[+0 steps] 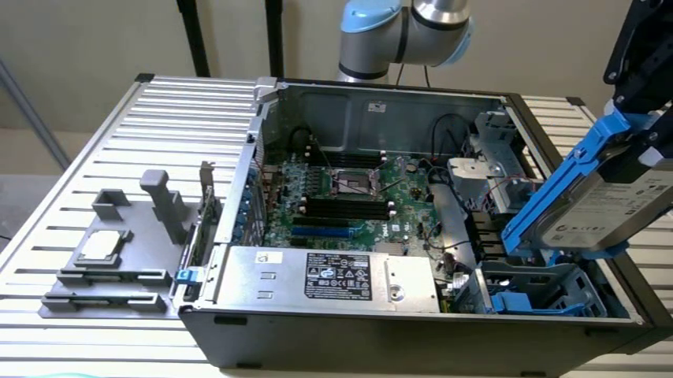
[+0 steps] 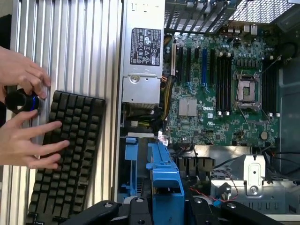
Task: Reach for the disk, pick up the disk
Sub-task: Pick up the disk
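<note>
Blue-bracketed silver-grey disk (image 1: 601,216) is held aloft, tilted, clamped in the black end effector (image 1: 644,118) above the open grey computer case (image 1: 421,331) at the exterior view's right. Slippage is risked, since only its upper edge seems gripped.

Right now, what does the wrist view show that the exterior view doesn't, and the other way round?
Wrist view alone: a person's hands at a black keyboard lying on the slatted table beside the computer case.

Exterior view alone: the disk's labelled face, lifted above the case in the gripper, and a grey tray holding a small chip.

Both: the green motherboard, the silver power supply and the disk's blue bracket.
</note>
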Motion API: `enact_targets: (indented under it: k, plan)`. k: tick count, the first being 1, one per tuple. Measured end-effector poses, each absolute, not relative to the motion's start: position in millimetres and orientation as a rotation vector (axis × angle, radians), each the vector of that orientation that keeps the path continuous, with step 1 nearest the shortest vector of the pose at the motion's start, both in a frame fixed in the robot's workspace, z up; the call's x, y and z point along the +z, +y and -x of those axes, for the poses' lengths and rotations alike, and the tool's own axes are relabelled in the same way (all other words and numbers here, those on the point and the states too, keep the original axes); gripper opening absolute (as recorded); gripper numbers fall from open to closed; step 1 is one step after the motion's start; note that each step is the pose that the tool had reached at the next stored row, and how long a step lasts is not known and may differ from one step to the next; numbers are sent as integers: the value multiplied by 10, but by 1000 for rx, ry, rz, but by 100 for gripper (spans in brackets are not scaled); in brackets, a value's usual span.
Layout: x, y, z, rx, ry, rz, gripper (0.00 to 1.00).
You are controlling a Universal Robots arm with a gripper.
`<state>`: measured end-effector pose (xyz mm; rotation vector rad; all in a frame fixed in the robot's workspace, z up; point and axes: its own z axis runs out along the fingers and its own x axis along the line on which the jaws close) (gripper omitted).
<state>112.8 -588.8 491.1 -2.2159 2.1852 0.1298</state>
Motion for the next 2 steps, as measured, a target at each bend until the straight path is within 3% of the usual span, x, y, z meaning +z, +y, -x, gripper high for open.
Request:
enact_targets:
  k: [2]
  plan:
    - [4911, -5888, -1128, 130, 2185, 2216, 33]
